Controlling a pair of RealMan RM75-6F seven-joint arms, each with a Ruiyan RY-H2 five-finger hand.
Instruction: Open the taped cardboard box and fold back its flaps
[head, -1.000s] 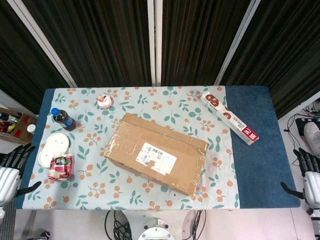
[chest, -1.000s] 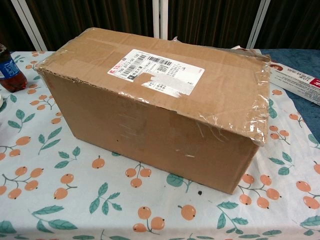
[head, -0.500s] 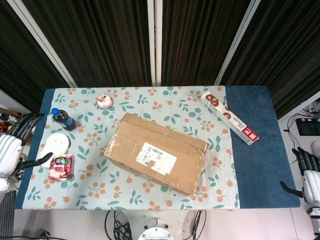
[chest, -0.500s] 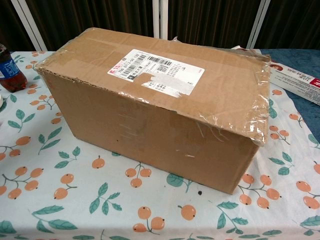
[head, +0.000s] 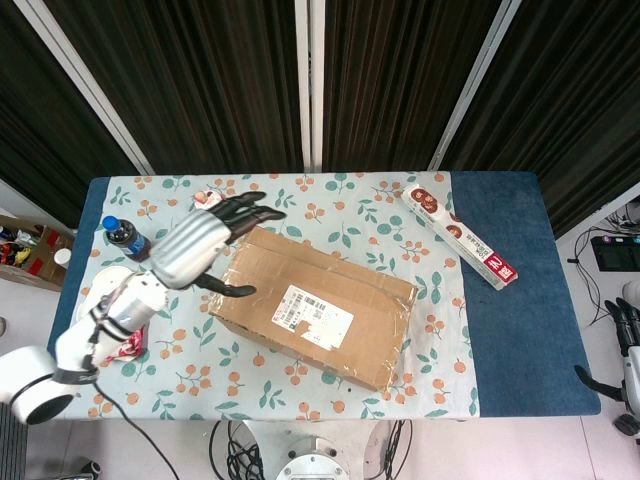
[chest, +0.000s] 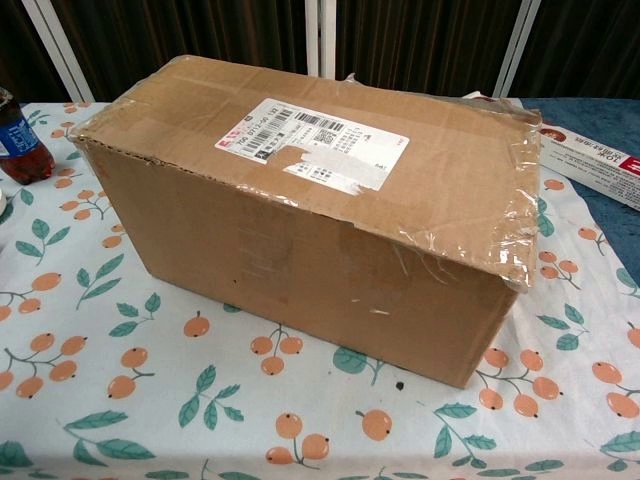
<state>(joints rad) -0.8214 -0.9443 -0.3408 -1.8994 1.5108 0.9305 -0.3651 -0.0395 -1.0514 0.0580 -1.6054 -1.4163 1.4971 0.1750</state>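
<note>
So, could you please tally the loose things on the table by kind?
Cardboard box: 1
Cola bottle: 1
Long foil-wrap carton: 1
White oval dish: 1
Red snack packet: 1
Small pink-white cup, largely hidden behind the left hand: 1
Total: 6

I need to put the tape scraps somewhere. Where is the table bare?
Bare: the blue strip right of the cardboard box, below the long carton, and the cloth along the near edge. Crowded: the left end, with bottle, white plate, snack packet and left hand.
</note>
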